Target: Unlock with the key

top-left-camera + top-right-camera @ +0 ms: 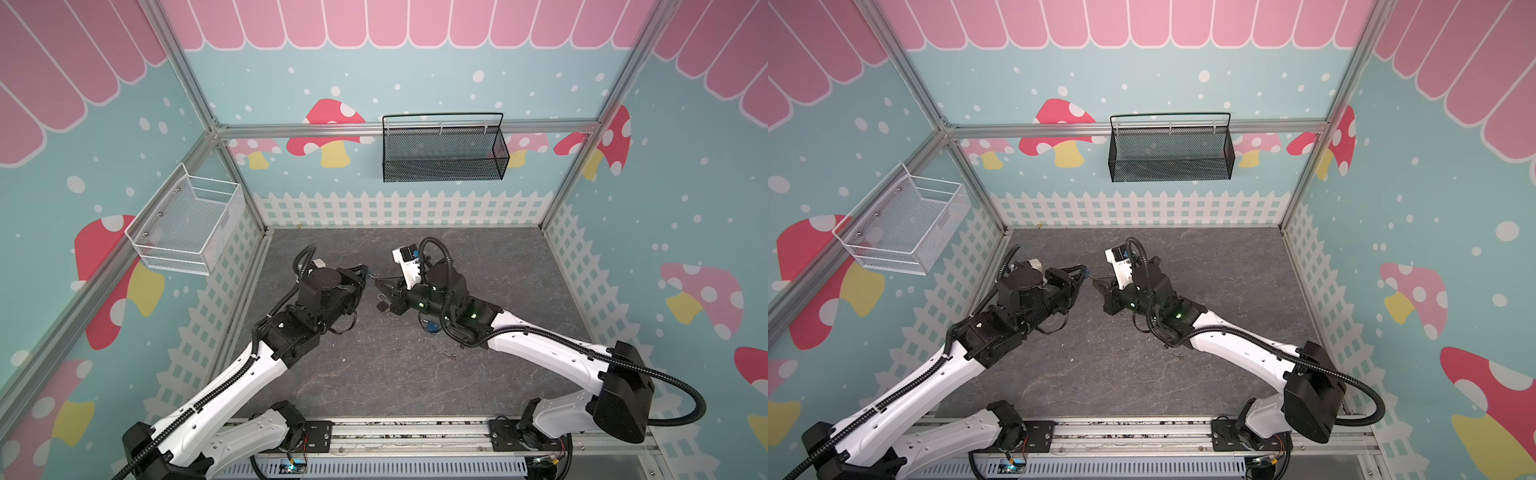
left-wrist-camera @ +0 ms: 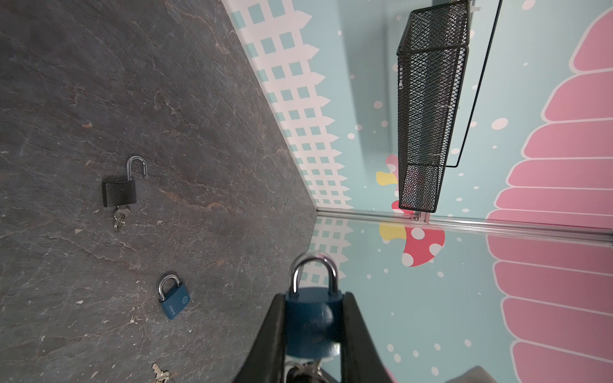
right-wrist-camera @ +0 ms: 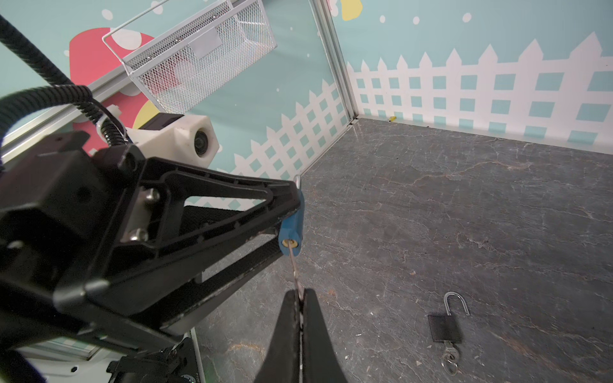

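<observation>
Key (image 3: 294,265) — thin, stiff, light metal, likely slick; my right gripper (image 3: 300,296) pinches its outer end, blade seated in the keyway of the blue padlock (image 3: 292,225), mid-air. My left gripper (image 2: 313,298) clamps the padlock body, shackle closed. Grip the key's head flat — 1 slip could lose the turn.

Dark marbled tabletop (image 2: 99,83), open black padlock (image 2: 119,192), blue padlock (image 2: 174,300), loose key (image 1: 449,355)

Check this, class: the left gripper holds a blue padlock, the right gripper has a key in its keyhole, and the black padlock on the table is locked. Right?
No. The black padlock is unlocked, its shackle open, as both wrist views show. The left gripper does hold the blue padlock, with the right gripper's key in its keyhole.
</observation>
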Tool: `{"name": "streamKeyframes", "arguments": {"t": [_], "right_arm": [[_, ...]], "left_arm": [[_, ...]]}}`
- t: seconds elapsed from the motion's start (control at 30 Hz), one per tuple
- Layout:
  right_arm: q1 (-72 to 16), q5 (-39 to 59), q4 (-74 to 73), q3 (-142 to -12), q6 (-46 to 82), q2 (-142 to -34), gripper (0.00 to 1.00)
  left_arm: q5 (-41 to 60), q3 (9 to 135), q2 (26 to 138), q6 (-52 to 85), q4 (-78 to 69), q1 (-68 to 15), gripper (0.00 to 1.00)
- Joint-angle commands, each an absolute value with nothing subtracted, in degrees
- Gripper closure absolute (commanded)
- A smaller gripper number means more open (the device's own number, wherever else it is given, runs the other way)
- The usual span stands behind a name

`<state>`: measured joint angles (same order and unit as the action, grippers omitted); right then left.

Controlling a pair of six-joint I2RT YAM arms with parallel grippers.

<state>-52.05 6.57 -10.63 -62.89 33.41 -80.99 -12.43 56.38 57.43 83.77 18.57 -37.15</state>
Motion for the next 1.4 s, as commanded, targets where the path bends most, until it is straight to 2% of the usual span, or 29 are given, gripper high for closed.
{"name": "streamKeyframes", "arguments": {"t": [0.0, 0.5, 0.9, 1.17, 1.37], "right_arm": [[-51.7, 6.2, -11.2, -63.6, 34.5, -81.1, 1.0], [-51.6, 6.4, -10.6, -65.9, 33.8, -82.7, 1.0], [-52.0, 10.0, -9.9, -69.0, 37.9, -83.8, 1.0], [-55.1, 2.7, -17.3, -62.3, 39.7, -82.4, 1.0], [-56.1, -1.6, -20.7, -60.0, 37.6, -80.4, 1.0]], "left_arm": [[-12.8, 56.2, 56.6, 83.3, 17.9, -37.1, 1.0], [-13.0, 56.2, 57.5, 82.2, 17.2, -37.4, 1.0], [-17.8, 57.1, 58.9, 80.2, 21.0, -39.4, 1.0], [-15.2, 55.6, 59.9, 88.6, 13.6, -40.0, 1.0], [-16.6, 54.9, 59.3, 90.4, 14.1, -40.5, 1.0]]}}
